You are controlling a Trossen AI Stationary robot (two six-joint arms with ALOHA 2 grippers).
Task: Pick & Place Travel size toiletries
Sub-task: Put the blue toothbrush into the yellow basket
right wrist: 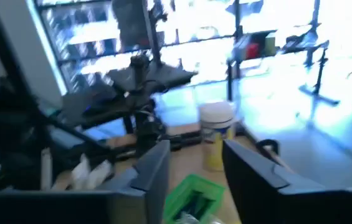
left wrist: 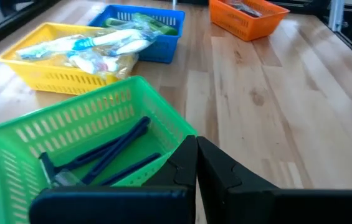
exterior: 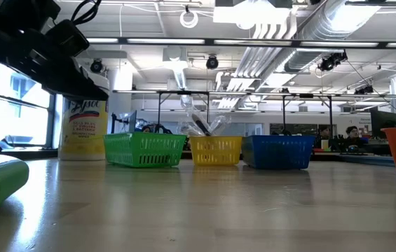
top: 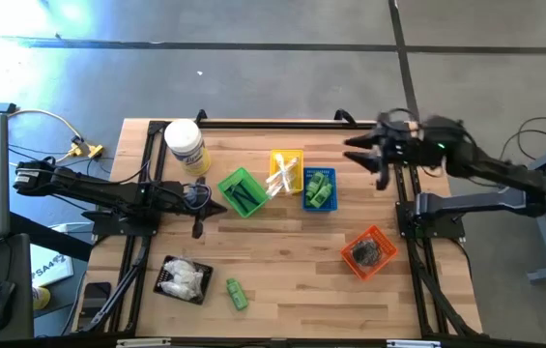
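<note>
Four baskets [top: 240, 191] | wooden table [top: 292, 271] | grey floor [top: 253, 68], seemingly concrete

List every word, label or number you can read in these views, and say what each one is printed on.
"Lysol": partly readable script on the yellow label of the white jar, just below the arm in the low view.
Smaller print lower on that label: too small to read.
White paper off the table's left edge: dark lettering, too blurred to read.
Packets in the yellow basket: printing visible, not legible.
</note>
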